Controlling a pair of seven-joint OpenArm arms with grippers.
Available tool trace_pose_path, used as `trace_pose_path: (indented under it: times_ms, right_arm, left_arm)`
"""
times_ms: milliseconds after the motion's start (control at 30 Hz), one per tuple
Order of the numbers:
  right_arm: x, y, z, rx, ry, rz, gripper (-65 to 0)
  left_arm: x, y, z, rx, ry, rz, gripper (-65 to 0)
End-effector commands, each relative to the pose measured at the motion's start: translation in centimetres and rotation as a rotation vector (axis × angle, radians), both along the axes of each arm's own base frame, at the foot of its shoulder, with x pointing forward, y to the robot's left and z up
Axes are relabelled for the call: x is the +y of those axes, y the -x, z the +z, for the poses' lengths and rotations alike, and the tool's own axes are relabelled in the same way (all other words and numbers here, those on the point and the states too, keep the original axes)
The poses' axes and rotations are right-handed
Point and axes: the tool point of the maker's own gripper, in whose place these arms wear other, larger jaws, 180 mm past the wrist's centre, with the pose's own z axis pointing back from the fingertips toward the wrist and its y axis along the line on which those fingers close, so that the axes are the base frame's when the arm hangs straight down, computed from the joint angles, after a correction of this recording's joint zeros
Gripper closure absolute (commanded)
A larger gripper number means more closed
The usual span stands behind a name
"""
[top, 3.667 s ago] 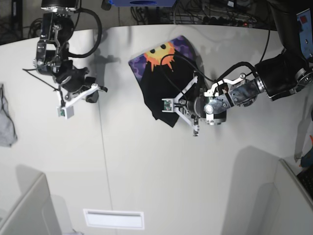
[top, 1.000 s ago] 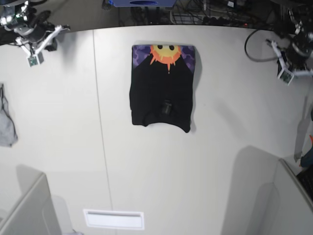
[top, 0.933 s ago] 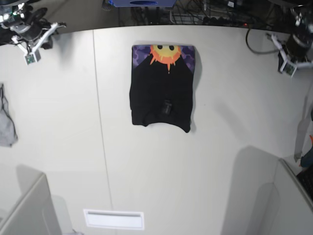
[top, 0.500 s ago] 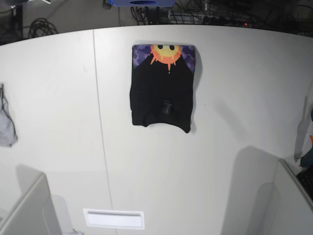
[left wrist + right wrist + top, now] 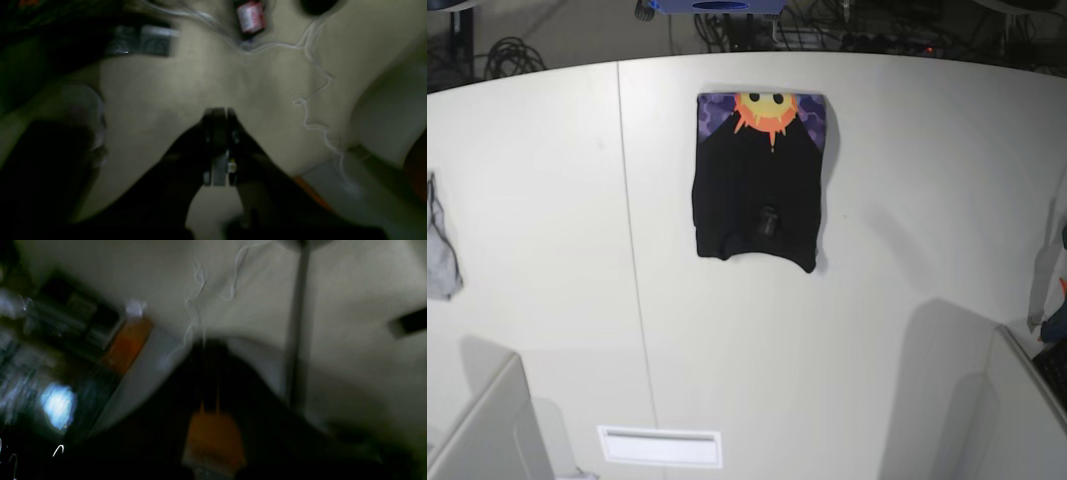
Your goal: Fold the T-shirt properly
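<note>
The T-shirt (image 5: 760,190) lies flat on the white table (image 5: 877,200) as a folded upright rectangle, towards the back and near the middle. It is black, with the orange sun on purple showing along its far edge. Neither arm appears in the base view. In the left wrist view my left gripper (image 5: 219,111) is shut with nothing between its fingers, hanging over a dim pale surface away from the shirt. The right wrist view is badly blurred; my right gripper (image 5: 208,345) is a dark shape with its fingers together and empty.
A small grey cloth (image 5: 439,250) lies at the table's left edge. A white rectangular plate (image 5: 659,447) sits near the front edge. Pale panels rise at the front left (image 5: 482,430) and front right (image 5: 997,410). Cables run behind the table's back edge.
Both arms have pulled up and back out of the base view. The T-shirt, earlier crumpled and tilted under the right gripper, has lain flat and still for the last second.
</note>
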Motion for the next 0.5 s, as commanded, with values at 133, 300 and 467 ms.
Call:
trace_pose_path:
  times_ms: [133,300,467]
  right_arm:
    - [-1.5,1.2,-5.1,-0.076,0.131,-0.063,0.0]
    - [3.6,-2.3,-6.2,-0.277,-0.016,-0.183,0.0]
    - [3.9,-3.2,-6.5,-0.284,-0.018,-0.178,0.0]
  left_arm:
    - [1.7,-5.9,-3.3,-0.075,-0.126,0.048,0.0]
    - [1.2,-6.8,-4.3,-0.046,-0.203,0.174,0.0]
    - [0.6,-7.4,-4.5,-0.067,-0.205,0.180,0.0]
